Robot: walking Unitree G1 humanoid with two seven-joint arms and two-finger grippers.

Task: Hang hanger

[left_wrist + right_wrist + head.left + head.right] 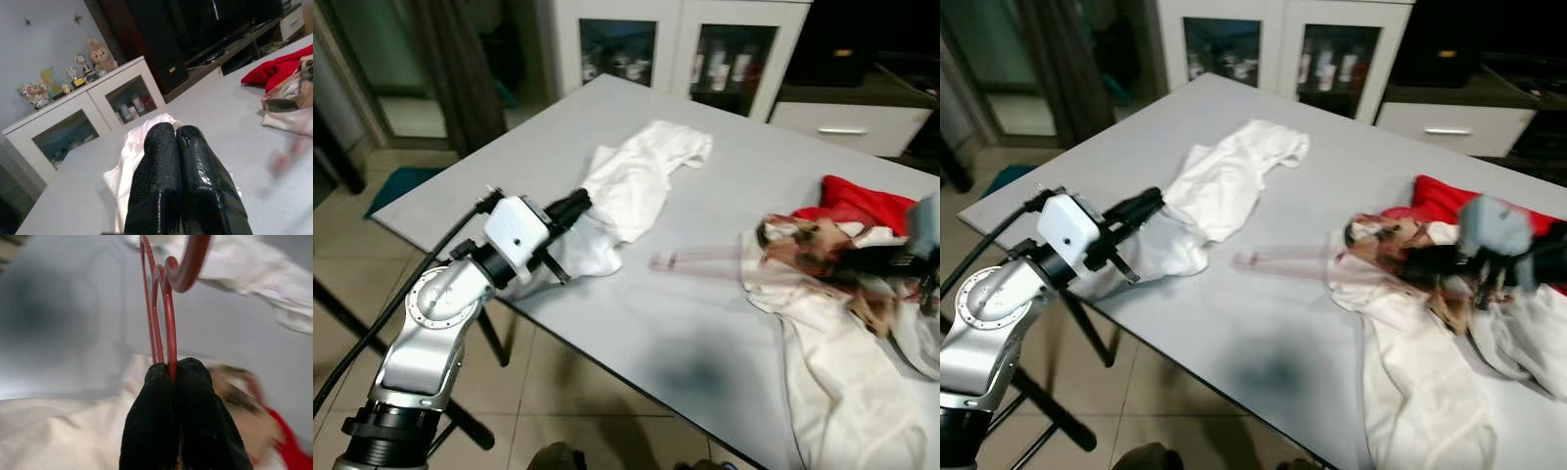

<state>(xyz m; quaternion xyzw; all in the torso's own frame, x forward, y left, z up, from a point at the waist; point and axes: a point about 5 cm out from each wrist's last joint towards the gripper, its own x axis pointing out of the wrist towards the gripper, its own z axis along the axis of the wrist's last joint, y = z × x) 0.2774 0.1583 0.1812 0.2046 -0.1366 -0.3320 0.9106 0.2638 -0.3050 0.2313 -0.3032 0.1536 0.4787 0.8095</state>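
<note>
A thin red hanger sits pinched between the closed fingers of the right gripper, which clamps the wire near one end while the rest reaches out over the grey bench, well above its top; in the head views it reads only as a faint pink streak, blurred by motion, between the two heaps of laundry. The right gripper works over a pile of cream cloth, a patterned brown garment and a red garment at the bench's right side. The left gripper, its fingers pressed together on nothing, hovers over the near-left edge of the bench just beside a crumpled white shirt. The hold looks slim, so a quick swing could well twist the wire in the fingers or let it slip out onto the bench. The free end could also snag in the cream cloth and drag it along. No rail or hook for hanging appears here, so the hanger probably faces a carry across the room, past a white cabinet.
</note>
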